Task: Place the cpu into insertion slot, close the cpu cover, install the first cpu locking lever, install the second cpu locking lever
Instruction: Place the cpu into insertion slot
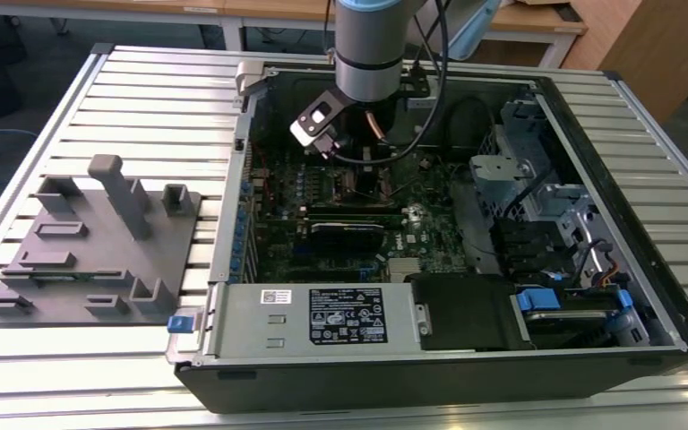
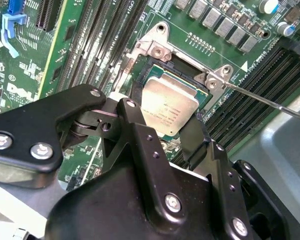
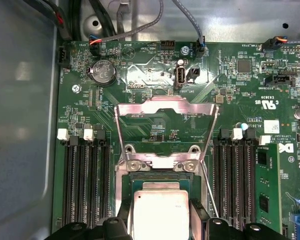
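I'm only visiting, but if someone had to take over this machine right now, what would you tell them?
Gripper: shut on the cpu, right at the slot.
Cover: open, hinged back from the slot.
Lever: one thin rod shows, unlatched, angled out beside the slot.
Done: the cpu is at the slot; I cannot tell whether it is fully seated.
Left: letting go of the cpu, closing the cover, latching both levers.
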Controlling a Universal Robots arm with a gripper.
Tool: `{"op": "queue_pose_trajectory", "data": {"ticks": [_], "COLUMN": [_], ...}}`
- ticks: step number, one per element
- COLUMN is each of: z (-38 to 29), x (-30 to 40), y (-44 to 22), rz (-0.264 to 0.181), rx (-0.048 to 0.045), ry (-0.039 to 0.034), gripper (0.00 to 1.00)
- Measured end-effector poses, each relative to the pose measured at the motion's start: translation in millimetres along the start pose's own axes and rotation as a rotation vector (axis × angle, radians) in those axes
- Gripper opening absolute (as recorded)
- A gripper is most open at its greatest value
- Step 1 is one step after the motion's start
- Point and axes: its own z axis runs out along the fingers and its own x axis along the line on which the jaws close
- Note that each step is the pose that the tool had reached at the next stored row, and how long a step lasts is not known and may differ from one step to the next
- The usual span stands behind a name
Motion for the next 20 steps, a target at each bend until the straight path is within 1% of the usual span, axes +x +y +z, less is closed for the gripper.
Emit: {"op": "queue_pose_trajectory", "data": {"ticks": [3, 4, 7, 8, 9, 10, 11, 15, 16, 18, 20], "z": [1.1, 7.5, 7.7, 7.2, 4.1, -7.0, -9.7, -9.9, -9.4, -7.2, -7.0], "x": [0.1, -0.1, -0.1, 0.0, 0.4, 0.1, 0.1, 0.1, 0.1, 0.0, 0.0], "y": [-0.1, -0.6, -0.2, -0.1, 0.5, 1.0, 1.1, 1.1, 1.1, 1.0, 1.0], "rz": [0.0, 0.0, 0.0, 0.0, 0.0, 0.0, 0.0, 0.0, 0.0, 0.0, 0.0], "rx": [0.0, 0.0006, 0.0004, 0.0002, -0.0004, 0.0012, 0.0011, 0.0011, 0.0002, -0.0051, -0.0059], "ry": [-0.0003, -0.0035, -0.0029, -0.0026, -0.0004, -0.0029, -0.0028, -0.0028, -0.0026, -0.0027, -0.0028], "gripper": [0.54, 0.54, 0.54, 0.54, 0.54, 0.54, 0.54, 0.54, 0.54, 0.54, 0.54]}}
